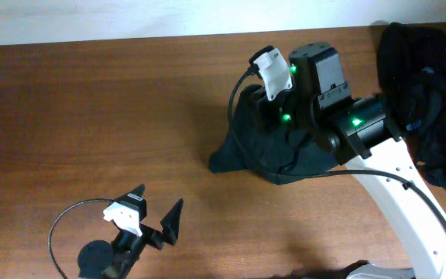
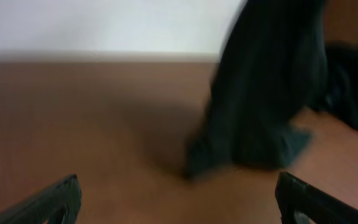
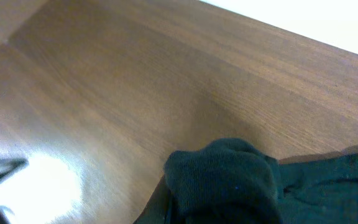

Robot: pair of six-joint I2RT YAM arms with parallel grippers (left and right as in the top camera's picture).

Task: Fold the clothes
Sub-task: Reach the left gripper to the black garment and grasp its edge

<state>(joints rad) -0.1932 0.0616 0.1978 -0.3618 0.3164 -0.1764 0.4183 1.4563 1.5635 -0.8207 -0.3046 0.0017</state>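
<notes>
Left gripper sits low near the front-left of the wooden table, fingers spread wide with nothing between them, just bare tabletop. It points toward the garment but is well apart from it. Right gripper is up over table centre-right, jaws pressed together and pinching a black garment. The fingers themselves are hidden under the arm in the overhead view and only partly visible in the right wrist view, which shows bunched dark fabric at the bottom edge. In the left wrist view that garment hangs down in a tall column, its lower end touching the table. The rest of the black clothes are heaped at the far-right edge of the table, behind the right arm. That view is blurred, so no logo detail is readable.
</notes>
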